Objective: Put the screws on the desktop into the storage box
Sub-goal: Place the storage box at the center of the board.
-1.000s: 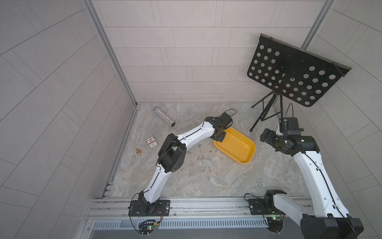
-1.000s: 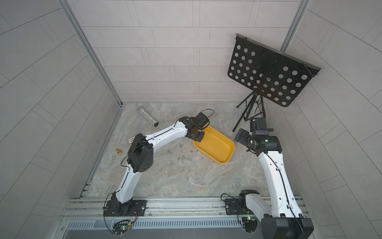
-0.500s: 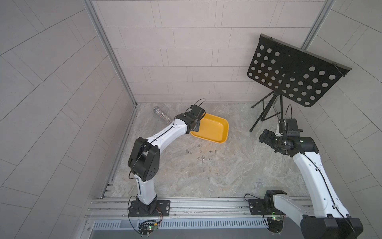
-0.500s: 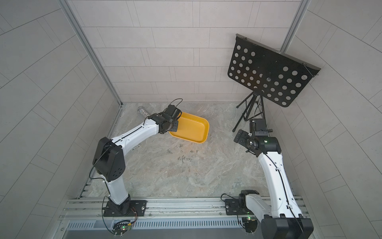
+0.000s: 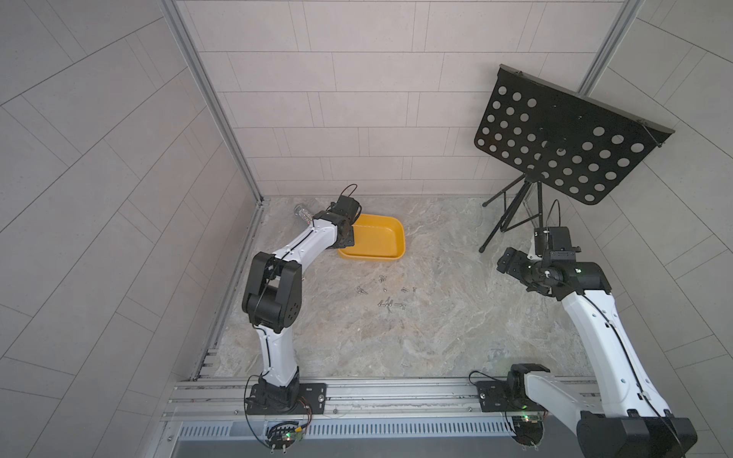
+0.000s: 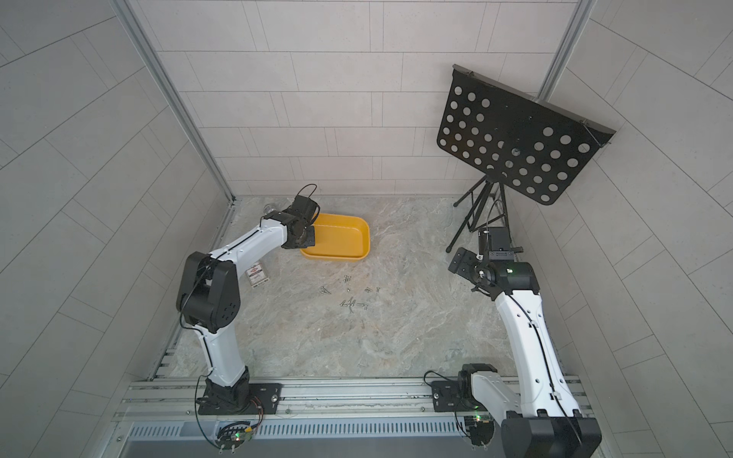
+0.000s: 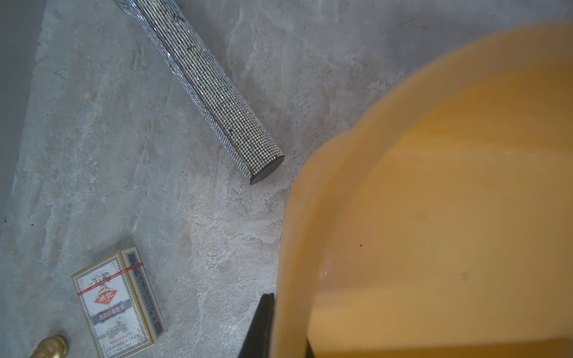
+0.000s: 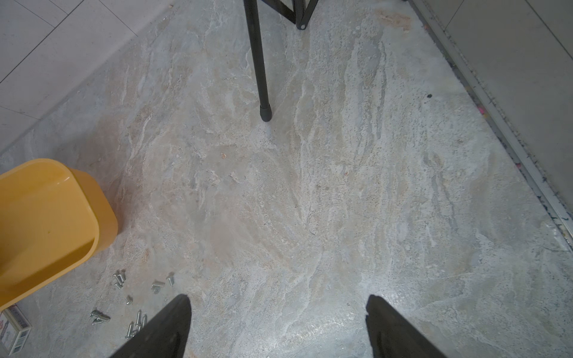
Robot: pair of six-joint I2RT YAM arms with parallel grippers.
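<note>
Left gripper (image 5: 347, 238) pinches storage box (image 5: 375, 240) left rim. Screws (image 5: 386, 295) on counter (image 5: 436, 337), just nearer than box. Right gripper (image 8: 278, 297) wide, empty, off right.

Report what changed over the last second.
The left gripper, shut on the rim of the yellow box, moved it leftward and toward the back wall. The screws stayed scattered on the desktop; the right gripper stayed in place, open and holding nothing.

A glittery silver tube (image 7: 214, 93) is lying flat near a banded card box (image 7: 116, 300), and a brass piece (image 7: 51, 345) is sitting just beside that box. A black perforated music stand (image 5: 563, 138) is standing well apart from them on its tripod.
</note>
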